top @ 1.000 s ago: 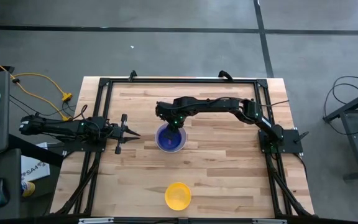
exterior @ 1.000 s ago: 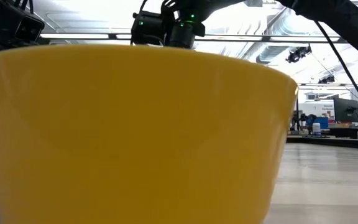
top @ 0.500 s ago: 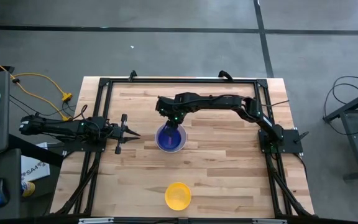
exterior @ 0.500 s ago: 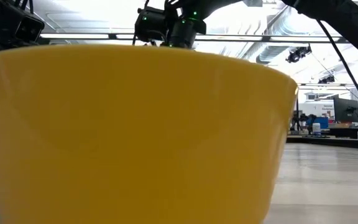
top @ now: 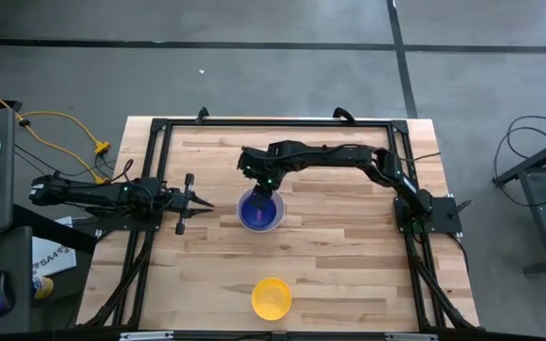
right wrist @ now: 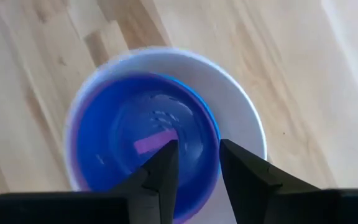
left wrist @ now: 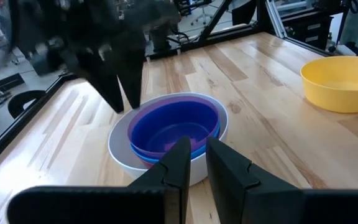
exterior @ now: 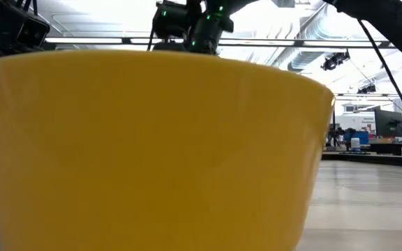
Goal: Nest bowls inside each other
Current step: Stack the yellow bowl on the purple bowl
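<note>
R gripper lifted off blue bowl, empty, apart | L gripper parked, state unclear | yellow bowl apart

Overhead cam looks straight down; low cam sits right against yellow bowl; both wrist cams share nested bowls.

**What the views are hiding**

The yellow bowl is filling the low view, running off its left and bottom edges and blocking nearly all of the counter behind it. In the nested stack, the purple bowl is showing only as a thin rim between the blue bowl and white bowl.
</note>
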